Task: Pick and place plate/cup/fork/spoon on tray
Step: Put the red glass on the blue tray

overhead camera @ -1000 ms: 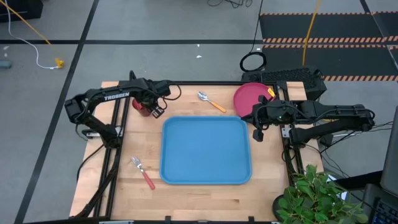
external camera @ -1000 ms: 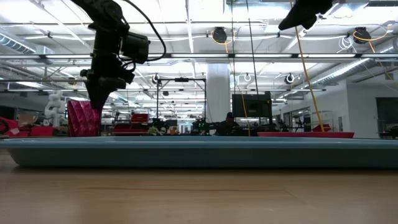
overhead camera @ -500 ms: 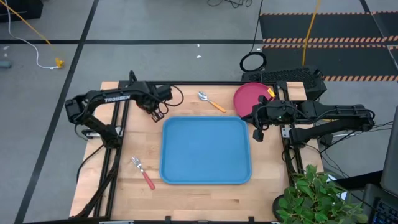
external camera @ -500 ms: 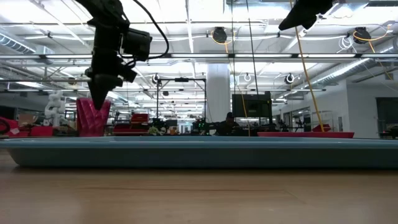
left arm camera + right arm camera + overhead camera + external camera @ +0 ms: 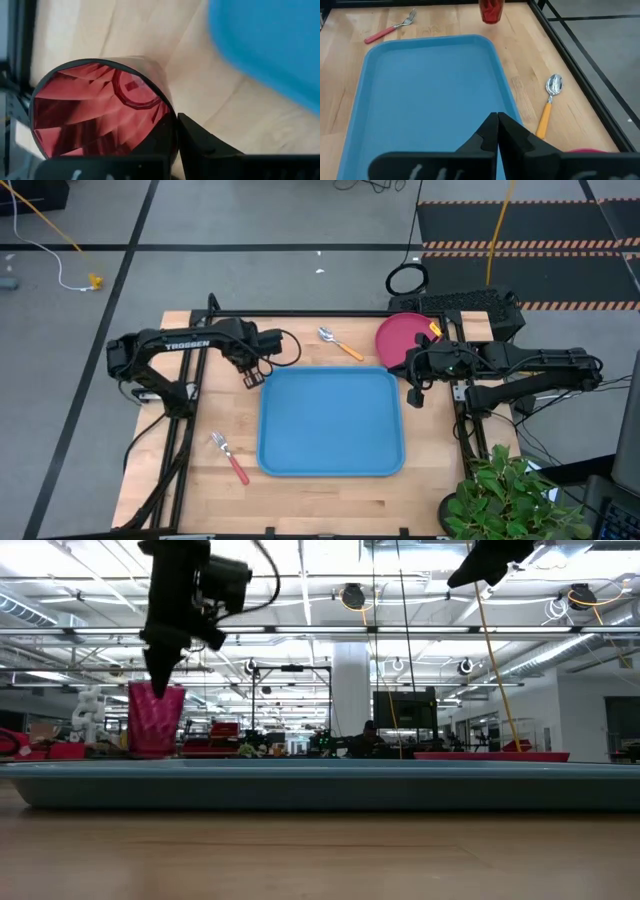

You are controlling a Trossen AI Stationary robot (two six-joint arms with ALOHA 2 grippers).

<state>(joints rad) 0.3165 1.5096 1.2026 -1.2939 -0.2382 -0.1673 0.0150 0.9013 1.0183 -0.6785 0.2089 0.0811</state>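
Note:
The dark red cup (image 5: 100,110) is upright in my left gripper (image 5: 250,365), just off the far left corner of the blue tray (image 5: 330,420). The arm hides the cup from above, but the cup shows in the low view (image 5: 155,720) and the right wrist view (image 5: 490,11). My right gripper (image 5: 413,392) is shut and empty above the tray's right rim. The pinkish-red plate (image 5: 400,335) lies flat at the far right, partly under the right arm. The spoon (image 5: 340,343) lies beyond the tray. The fork (image 5: 228,457) lies left of the tray. My left gripper is shut on the cup's rim wall (image 5: 170,125) from above, fingers pointing down. One finger (image 5: 205,142) shows outside the wall; the other shows inside the cup. The cup stays upright with its mouth up. Its base shows, clear of the table.
A potted plant (image 5: 505,500) stands at the near right corner. Black frame rails run along the left (image 5: 180,440) and right table edges. The tray's inside (image 5: 420,90) is bare.
My left gripper has carried the cup toward the table's right and a little toward the near edge, closer to the tray's far left corner. The cup stays upright. My right arm has kept still.

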